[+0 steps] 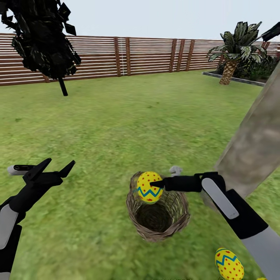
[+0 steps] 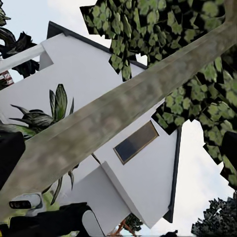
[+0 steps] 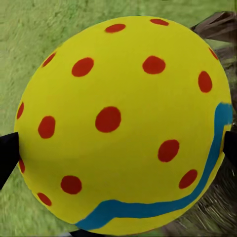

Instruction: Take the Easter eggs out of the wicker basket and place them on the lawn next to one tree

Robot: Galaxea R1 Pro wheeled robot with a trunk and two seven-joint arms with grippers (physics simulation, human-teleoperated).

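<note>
Head view: the right end effector (image 1: 152, 183) pinches an Easter egg (image 1: 149, 187) just above the wicker basket (image 1: 158, 212) on the lawn (image 1: 116, 124), the egg's long axis roughly upright. The tree (image 1: 252, 147) rises close behind that arm, and a second egg (image 1: 229, 263) lies on the grass near its foot. The left end effector (image 1: 58, 165) hangs spread and empty, well apart from the basket.

Left wrist view: the trunk (image 2: 118, 113) crosses before a white house (image 2: 84, 79).

Right wrist view: the egg (image 3: 123, 123) sits between dark fingertips (image 3: 7, 153).
</note>
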